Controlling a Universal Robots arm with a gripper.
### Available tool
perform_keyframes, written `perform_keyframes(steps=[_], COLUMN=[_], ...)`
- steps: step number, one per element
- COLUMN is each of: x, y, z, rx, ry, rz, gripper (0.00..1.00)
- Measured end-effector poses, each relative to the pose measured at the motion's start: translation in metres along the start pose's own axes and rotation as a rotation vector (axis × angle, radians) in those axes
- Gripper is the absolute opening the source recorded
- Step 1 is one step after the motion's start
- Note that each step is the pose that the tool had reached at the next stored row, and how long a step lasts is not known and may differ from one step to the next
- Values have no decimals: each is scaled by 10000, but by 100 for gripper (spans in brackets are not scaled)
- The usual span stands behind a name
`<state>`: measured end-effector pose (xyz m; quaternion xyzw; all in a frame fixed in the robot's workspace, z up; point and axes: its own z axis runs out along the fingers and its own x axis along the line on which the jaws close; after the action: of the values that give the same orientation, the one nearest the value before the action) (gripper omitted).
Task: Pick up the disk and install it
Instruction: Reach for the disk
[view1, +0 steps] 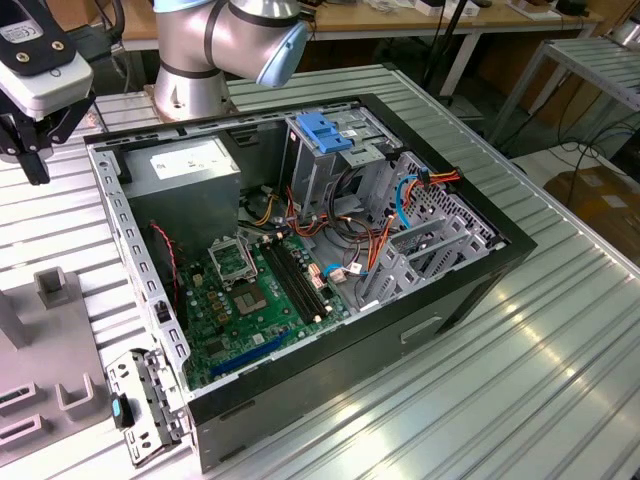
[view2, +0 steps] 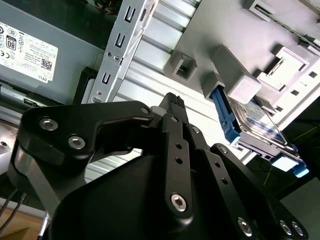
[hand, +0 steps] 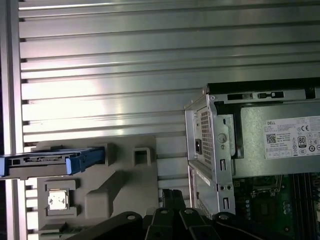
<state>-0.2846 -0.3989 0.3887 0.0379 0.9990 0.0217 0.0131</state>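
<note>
The disk (hand: 45, 161) stands on its edge in a slot of a grey holder block (hand: 125, 182), its blue rails showing along the side. In the second wrist view the disk (view2: 260, 129) sits behind a grey post of the block, one blue rail facing me. My gripper (view1: 36, 168) hangs above the ribbed table at the exterior view's far left, beside the case's corner and apart from the disk. Its black fingers (hand: 170, 197) are together with nothing between them. The fingertip (view2: 172, 100) points at the bare table between case and block.
An open computer case (view1: 480, 260) lies on the ribbed metal table (view1: 560, 350), with its motherboard, cables and grey power supply (view1: 195, 165) exposed. A blue latch (view1: 325, 130) tops the metal drive cage. The holder block (view1: 40, 330) lies at the exterior view's left.
</note>
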Motion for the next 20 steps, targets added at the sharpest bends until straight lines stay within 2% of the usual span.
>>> perform_keyframes(steps=[20], x=[145], y=[-11], z=[3], rx=[0], ry=[0], rz=[0], gripper=[11])
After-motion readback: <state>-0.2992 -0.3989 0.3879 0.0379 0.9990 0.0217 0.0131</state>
